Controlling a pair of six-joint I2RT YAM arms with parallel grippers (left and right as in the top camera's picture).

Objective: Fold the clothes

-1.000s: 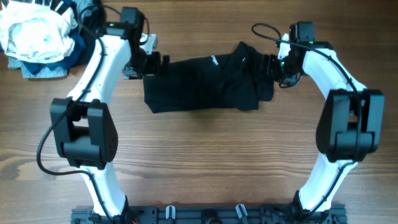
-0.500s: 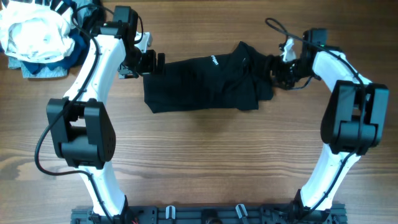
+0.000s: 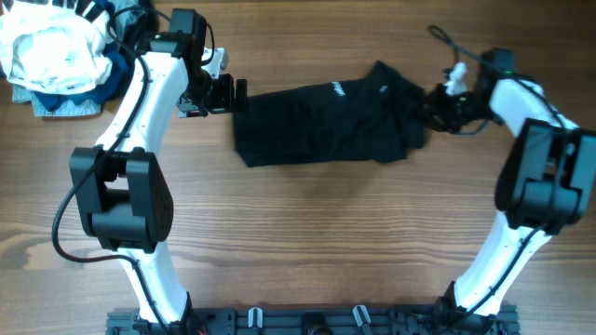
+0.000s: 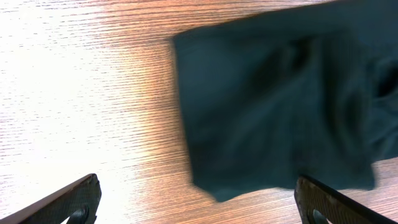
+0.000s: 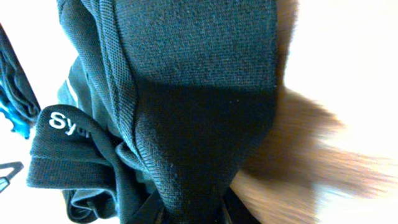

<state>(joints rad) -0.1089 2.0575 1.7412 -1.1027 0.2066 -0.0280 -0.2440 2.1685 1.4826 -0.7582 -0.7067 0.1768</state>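
On the table (image 3: 307,223), the right hand (image 3: 436,100) pinches the black garment (image 3: 326,126); left hand (image 3: 235,95) gapes empty beside it.

Black garment (image 3: 326,126): one, toward the far edge. Heap (image 3: 56,51), far-left corner: one, with white and blue pieces, number unclear. Arms: two, left arm (image 3: 154,102), right arm (image 3: 535,140). Grippers: two, left gripper (image 3: 237,96), right gripper (image 3: 430,104).

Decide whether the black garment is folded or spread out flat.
Partly folded: the black garment lies in overlapping layers, its right end bunched in the right gripper.
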